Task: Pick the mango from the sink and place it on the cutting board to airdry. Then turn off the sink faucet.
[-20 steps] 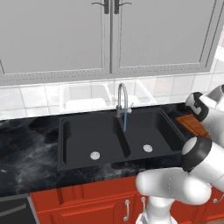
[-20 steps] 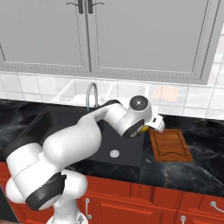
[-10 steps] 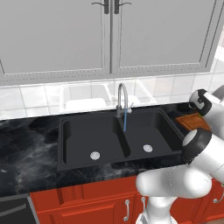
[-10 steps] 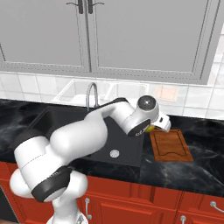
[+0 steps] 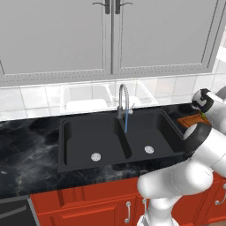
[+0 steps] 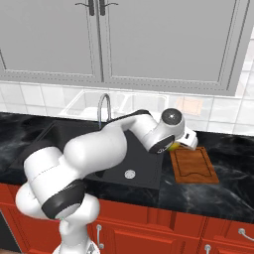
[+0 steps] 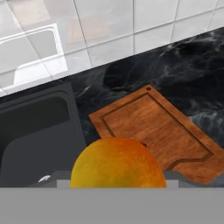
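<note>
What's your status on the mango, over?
Hand shut on mango, at the cutting board's near-sink edge. Board bare, nothing in the way. Sink faucet running.

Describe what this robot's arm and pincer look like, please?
A thick, glossy white arm made of rounded, tube-like segments, with dark grey bands at the joints and a round dark cap near the wrist. The white-bodied pincer at its end is small. No cables show, but small markings do.
</note>
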